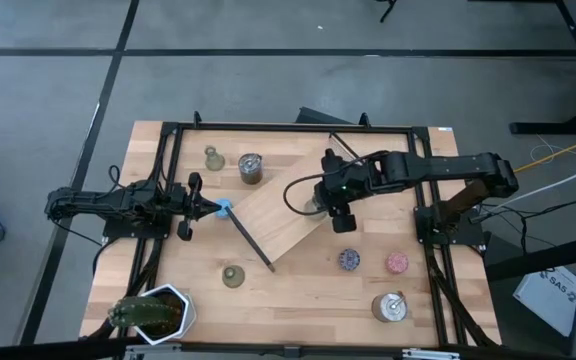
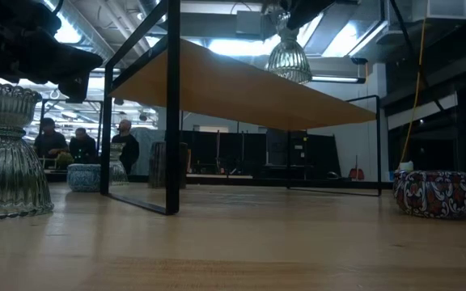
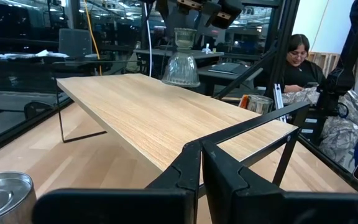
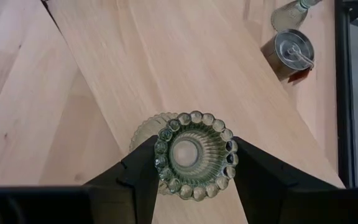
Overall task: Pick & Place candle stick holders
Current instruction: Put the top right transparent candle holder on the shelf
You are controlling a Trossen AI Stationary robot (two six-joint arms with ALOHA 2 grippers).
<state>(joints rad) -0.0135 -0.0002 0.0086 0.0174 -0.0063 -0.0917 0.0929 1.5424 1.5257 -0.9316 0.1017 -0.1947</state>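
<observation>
**Inspector:** While the right gripper (image 4: 193, 163) stands over the raised wooden shelf (image 1: 283, 215), what does it hold?

**Assistant:** One candle holder (image 4: 194, 154), ribbed glass, greenish, upright. The two dark fingers (image 4: 135, 177) press its neck from either side. From the left wrist camera its wide base sits at or just above the far corner of the shelf; I cannot tell whether it touches.

**Inspector:** The left gripper (image 1: 211, 208)?

**Assistant:** Closed tight, fingers together, nothing between them. It points at the near edge of the shelf, beside a small blue piece (image 1: 224, 208).

**Inspector:** The other holders?

**Assistant:** A second holder (image 1: 213, 157) stands on the table near the back rail, just beside a round tin (image 1: 250, 167). A third holder (image 1: 232, 275) stands on the table toward the front, well apart from both arms.

**Inspector:** Anything else on the table (image 1: 298, 295)?

**Assistant:** A second tin (image 1: 390, 306) at the front right, two glittery pucks (image 1: 349, 260) near it, and a white pot with a plant (image 1: 153, 312) at the front left corner. People sit in the room behind.
</observation>
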